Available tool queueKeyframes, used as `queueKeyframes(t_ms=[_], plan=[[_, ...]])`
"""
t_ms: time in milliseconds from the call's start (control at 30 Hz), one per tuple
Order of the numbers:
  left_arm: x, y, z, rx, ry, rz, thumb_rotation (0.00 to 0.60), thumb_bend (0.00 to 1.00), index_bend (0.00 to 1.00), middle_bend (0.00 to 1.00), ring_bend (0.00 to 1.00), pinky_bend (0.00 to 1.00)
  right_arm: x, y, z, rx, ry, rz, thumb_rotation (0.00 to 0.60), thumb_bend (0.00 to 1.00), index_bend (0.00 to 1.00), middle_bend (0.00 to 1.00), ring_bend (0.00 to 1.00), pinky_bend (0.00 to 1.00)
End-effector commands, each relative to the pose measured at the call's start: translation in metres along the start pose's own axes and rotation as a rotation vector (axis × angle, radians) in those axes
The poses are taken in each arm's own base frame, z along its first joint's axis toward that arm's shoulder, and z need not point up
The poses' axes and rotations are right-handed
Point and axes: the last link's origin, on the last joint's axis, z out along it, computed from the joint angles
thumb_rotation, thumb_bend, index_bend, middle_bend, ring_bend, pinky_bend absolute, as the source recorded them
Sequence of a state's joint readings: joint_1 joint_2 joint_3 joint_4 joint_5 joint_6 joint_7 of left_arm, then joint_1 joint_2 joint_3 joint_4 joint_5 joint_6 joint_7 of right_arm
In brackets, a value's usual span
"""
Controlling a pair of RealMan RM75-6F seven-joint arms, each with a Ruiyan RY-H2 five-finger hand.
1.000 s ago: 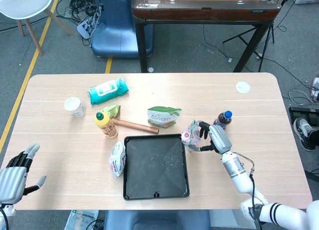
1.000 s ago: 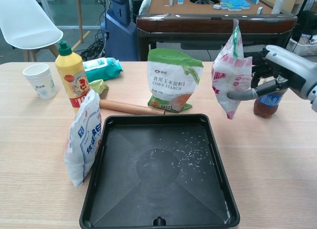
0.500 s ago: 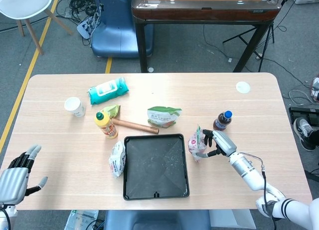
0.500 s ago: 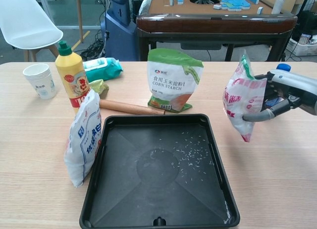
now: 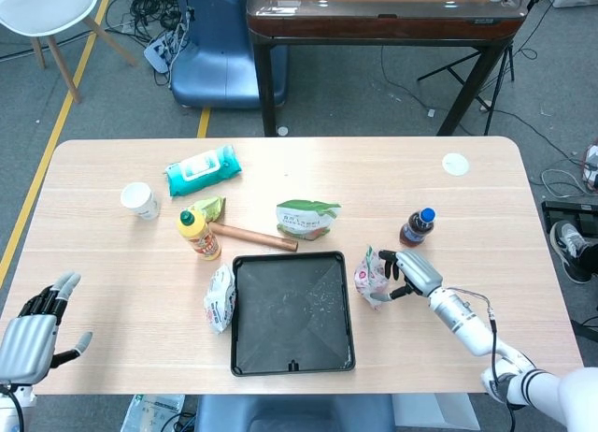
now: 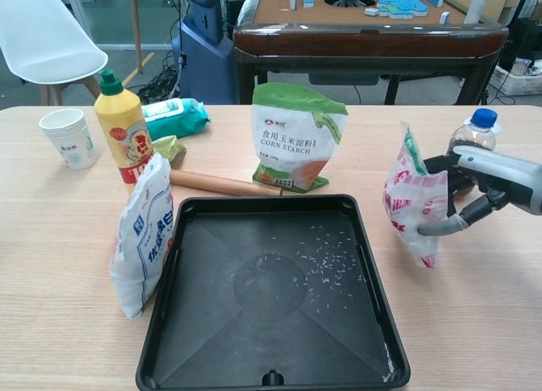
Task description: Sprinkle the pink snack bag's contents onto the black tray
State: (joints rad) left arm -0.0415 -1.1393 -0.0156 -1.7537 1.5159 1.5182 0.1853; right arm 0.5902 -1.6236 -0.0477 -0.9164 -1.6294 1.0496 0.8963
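The pink snack bag (image 6: 414, 202) (image 5: 371, 280) stands upright just right of the black tray (image 6: 254, 357) (image 5: 245, 357), its bottom at or near the table. My right hand (image 6: 478, 188) (image 5: 408, 274) grips its right side, fingers curled round it. Small white grains (image 6: 318, 260) lie scattered on the tray's floor, mostly right of centre. My left hand (image 5: 33, 331) hovers off the table's near-left corner, fingers spread and holding nothing; it shows only in the head view.
A white-and-blue bag (image 6: 142, 234) leans on the tray's left wall. Behind the tray stand a corn starch bag (image 6: 296, 137), a rolling pin (image 6: 222, 184), a yellow bottle (image 6: 123, 129), a paper cup (image 6: 69, 137) and teal wipes (image 6: 174, 118). A dark drink bottle (image 6: 471, 135) stands behind my right hand.
My right hand has lowered the pink bag from above the tray's right rim down and to the right, beside the tray. The left hand has barely moved.
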Motion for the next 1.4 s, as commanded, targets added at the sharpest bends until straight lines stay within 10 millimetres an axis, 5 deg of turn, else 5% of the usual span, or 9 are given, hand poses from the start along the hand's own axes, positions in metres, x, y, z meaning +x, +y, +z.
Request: queueKeyframes(t_ms=[33, 400, 800, 1000, 1400], plan=[[0.000, 0.001, 0.000, -0.001, -0.002, -0.001, 0.600, 0.23, 0.08, 0.10, 0.12, 0.18, -0.008, 0.000, 0.005, 0.017, -0.019, -0.002, 0.600, 0.50, 0.68, 0.58, 0.52, 0.54], [0.001, 0.003, -0.002, 0.003, 0.001, -0.003, 0.600, 0.23, 0.08, 0.10, 0.12, 0.18, -0.025, 0.006, 0.015, 0.046, -0.014, -0.030, 0.600, 0.47, 0.67, 0.53, 0.46, 0.48], [0.001, 0.004, -0.003, 0.002, -0.004, -0.002, 0.600, 0.23, 0.08, 0.10, 0.12, 0.18, -0.034, 0.008, 0.017, 0.049, -0.009, -0.034, 0.600, 0.21, 0.36, 0.29, 0.18, 0.18], [0.001, 0.004, -0.003, 0.003, -0.005, -0.002, 0.600, 0.23, 0.08, 0.10, 0.12, 0.17, -0.034, 0.008, 0.014, 0.056, -0.008, -0.048, 0.600, 0.07, 0.25, 0.25, 0.14, 0.14], [0.001, 0.005, -0.001, -0.001, -0.005, 0.002, 0.600, 0.23, 0.08, 0.10, 0.12, 0.17, -0.026, 0.004, 0.012, 0.088, 0.034, -0.024, 0.600, 0.00, 0.09, 0.16, 0.10, 0.09]])
